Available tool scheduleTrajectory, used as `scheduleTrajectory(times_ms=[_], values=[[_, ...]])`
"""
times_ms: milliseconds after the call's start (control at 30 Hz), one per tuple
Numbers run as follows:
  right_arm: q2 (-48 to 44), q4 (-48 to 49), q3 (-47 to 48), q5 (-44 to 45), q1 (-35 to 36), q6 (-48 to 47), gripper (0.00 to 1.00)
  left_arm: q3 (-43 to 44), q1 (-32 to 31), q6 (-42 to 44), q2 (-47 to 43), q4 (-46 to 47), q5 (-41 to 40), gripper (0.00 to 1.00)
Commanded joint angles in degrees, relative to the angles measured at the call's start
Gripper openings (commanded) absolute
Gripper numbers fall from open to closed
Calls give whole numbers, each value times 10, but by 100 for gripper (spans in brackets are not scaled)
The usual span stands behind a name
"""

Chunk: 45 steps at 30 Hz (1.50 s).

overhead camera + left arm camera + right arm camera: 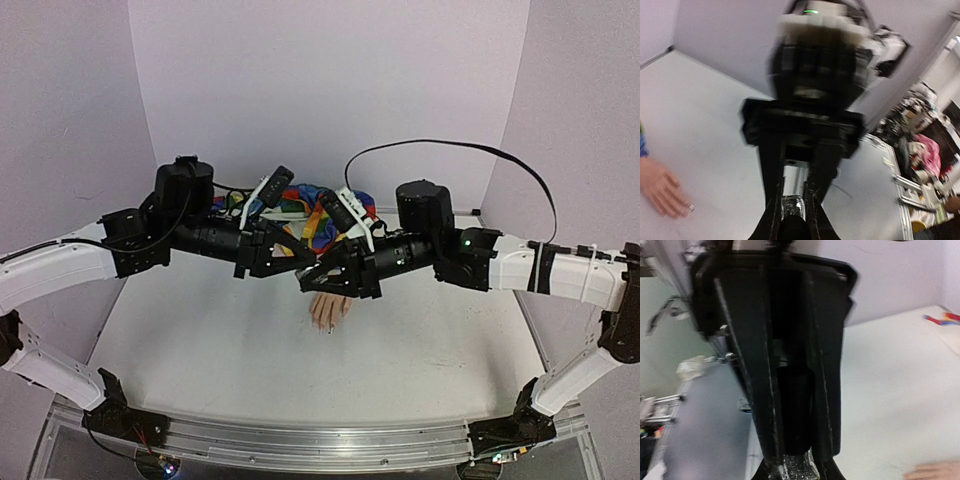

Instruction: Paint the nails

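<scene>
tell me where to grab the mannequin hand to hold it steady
Probably across the palm of the mannequin hand, from above, jaws closing on its two side edges: it lies flat, palm down, so the sides are free and the nails stay clear.

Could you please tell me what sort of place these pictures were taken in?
Probably a robotics lab test booth: two robot arms bolted to a metal rail, a white table boxed in by plain lilac walls, and cluttered workbenches beyond.
</scene>
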Motion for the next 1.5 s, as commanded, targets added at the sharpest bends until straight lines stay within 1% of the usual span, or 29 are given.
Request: scheduleTrajectory(times_ms=[0, 67, 133, 200, 233, 267, 300, 333, 367, 400, 467, 500, 533, 700, 767, 867, 933, 1167, 1233, 1367, 1467], values=[[-30, 306, 19, -342, 16, 148, 0, 1, -41, 99, -39, 76, 342, 0], [-42, 307, 6, -329, 17, 141, 0, 0, -41, 115, -57, 75, 345, 0], [-55, 302, -15, -300, 16, 123, 0, -4, -41, 124, -74, 76, 323, 0], [-60, 282, -26, -269, 12, 101, 0, -7, -41, 114, -83, 77, 288, 0], [-62, 255, -27, -246, 11, 79, 0, -9, -40, 104, -87, 76, 266, 6], [-66, 199, -22, -218, 11, 34, 0, -11, -40, 90, -93, 76, 242, 21], [-68, 130, -13, -190, 11, -14, 0, -17, -38, 79, -100, 75, 216, 34], [-69, 97, -7, -157, 11, -40, 0, -23, -36, 72, -110, 73, 194, 47], [-69, 76, -6, -123, 11, -53, 0, -31, -35, 66, -120, 71, 163, 59], [-70, 52, -7, -83, 12, -86, 0, -38, -35, 59, -132, 69, 134, 68], [-69, 36, -11, -29, 12, -107, 0, -55, -34, 44, -152, 64, 82, 87], [-67, 32, -12, 2, 12, -110, 0, -57, -34, 35, -159, 62, 53, 92], [-62, 32, -12, 23, 12, -111, 0, -58, -33, 18, -163, 59, 12, 94], [-33, 35, 0, 152, 26, -111, 0, -44, -33, -88, -147, 17, -212, 93], [-20, 53, 2, 210, 35, -100, 0, -48, -33, -110, -140, 14, -259, 87], [-4, 77, 3, 261, 48, -88, 0, -46, -33, -117, -126, 14, -267, 80], [5, 81, 9, 282, 59, -87, 0, -40, -33, -119, -116, 15, -263, 74], [17, 104, 10, 350, 77, -85, 0, -37, -33, -152, -97, 17, -295, 57], [17, 111, 9, 367, 79, -83, 0, -34, -33, -159, -87, 17, -294, 54], [19, 130, 5, 389, 82, -76, 0, -31, -33, -173, -75, 17, -297, 53], [24, 131, 11, 388, 83, -76, 0, -24, -34, -174, -64, 20, -291, 48]])
